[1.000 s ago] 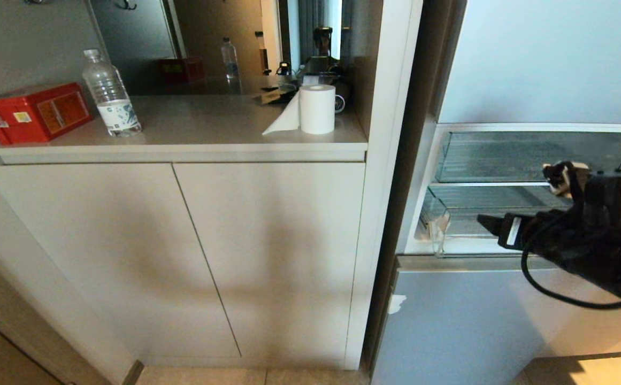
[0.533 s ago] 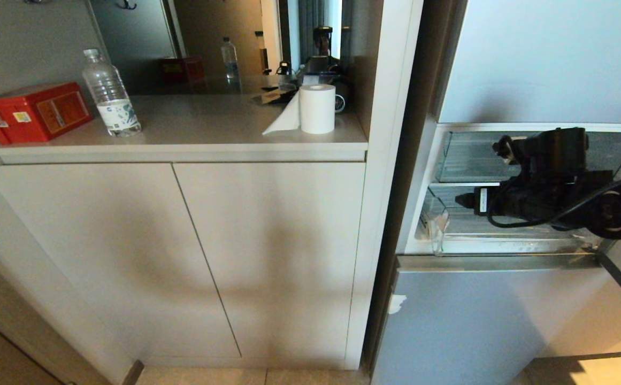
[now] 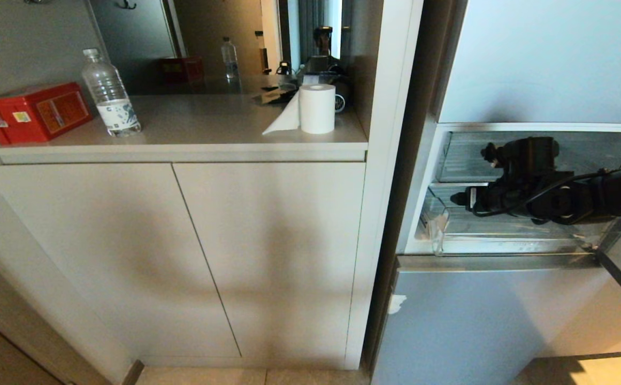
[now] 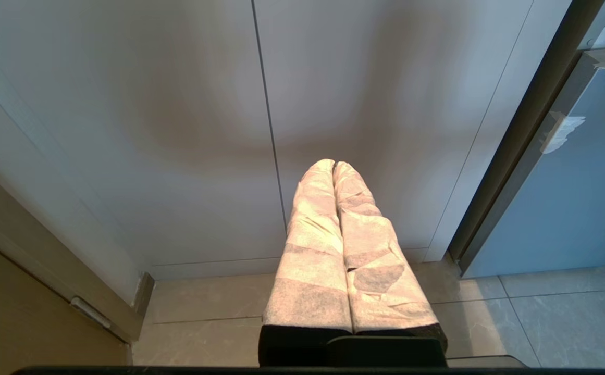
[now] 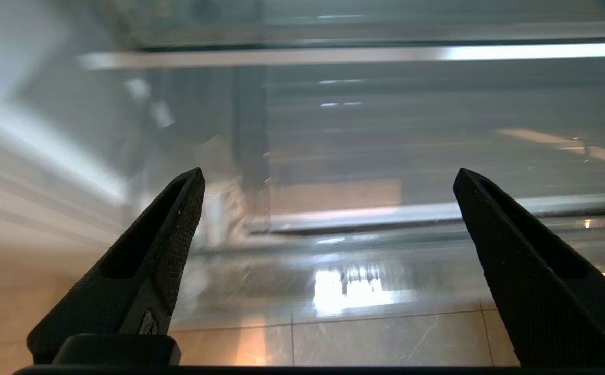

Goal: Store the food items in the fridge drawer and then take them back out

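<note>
Right gripper (image 5: 328, 177): black fingers spread wide, empty, over clear ribbed plastic fridge drawer (image 3: 503, 243). Left gripper (image 4: 333, 166): tape-wrapped fingers pressed together, near floor.

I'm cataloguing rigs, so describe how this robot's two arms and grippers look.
The right arm is black, with a black cable looped along it. The right gripper has two black, tapered fingers with textured inner pads. The left gripper has long fingers wrapped in whitish fabric over black bases.
</note>
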Available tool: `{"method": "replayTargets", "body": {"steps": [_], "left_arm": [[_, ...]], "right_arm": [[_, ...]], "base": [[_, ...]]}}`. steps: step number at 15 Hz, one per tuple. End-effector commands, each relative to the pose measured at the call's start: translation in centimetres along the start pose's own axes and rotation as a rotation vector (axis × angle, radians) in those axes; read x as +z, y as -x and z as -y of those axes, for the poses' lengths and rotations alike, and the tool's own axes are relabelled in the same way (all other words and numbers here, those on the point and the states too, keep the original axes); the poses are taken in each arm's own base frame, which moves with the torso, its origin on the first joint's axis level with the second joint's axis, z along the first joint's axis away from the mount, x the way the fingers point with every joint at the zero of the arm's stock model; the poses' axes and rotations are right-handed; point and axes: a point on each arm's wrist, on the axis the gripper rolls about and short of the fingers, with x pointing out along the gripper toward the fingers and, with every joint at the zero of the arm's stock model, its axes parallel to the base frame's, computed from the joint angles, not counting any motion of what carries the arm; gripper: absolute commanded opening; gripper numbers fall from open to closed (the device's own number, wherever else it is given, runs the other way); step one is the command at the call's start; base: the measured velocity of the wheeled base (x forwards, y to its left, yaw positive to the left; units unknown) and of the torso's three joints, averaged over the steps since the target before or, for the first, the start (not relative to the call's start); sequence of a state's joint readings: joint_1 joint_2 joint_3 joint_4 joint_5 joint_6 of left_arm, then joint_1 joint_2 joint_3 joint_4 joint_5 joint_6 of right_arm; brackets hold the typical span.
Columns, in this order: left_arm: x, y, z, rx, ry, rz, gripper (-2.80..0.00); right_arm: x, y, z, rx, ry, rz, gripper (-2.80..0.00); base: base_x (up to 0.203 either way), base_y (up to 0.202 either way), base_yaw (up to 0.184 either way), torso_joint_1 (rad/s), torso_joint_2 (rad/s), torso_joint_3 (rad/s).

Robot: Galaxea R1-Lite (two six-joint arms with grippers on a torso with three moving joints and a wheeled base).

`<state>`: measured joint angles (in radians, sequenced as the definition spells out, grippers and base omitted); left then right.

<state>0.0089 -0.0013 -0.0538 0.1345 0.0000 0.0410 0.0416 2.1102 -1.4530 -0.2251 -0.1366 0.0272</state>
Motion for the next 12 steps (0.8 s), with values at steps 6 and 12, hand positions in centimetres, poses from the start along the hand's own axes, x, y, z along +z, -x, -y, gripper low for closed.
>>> {"method": "replayTargets", "body": {"steps": [6, 12], "left_arm": [[0.0, 0.0, 0.0, 0.0, 0.0, 0.0, -2.8], [0.0, 0.0, 0.0, 0.0, 0.0, 0.0, -2.8]], "right_arm": [[0.5, -1.1, 2.0, 0.012, -0.001, -0.224, 0.0], [0.1, 2.2, 4.1, -0.01, -0.021, -0.334, 0.0]], "base": [[0.0, 0.0, 0.0, 0.0, 0.0, 0.0], [0.0, 0.0, 0.0, 0.0, 0.0, 0.0]]}}
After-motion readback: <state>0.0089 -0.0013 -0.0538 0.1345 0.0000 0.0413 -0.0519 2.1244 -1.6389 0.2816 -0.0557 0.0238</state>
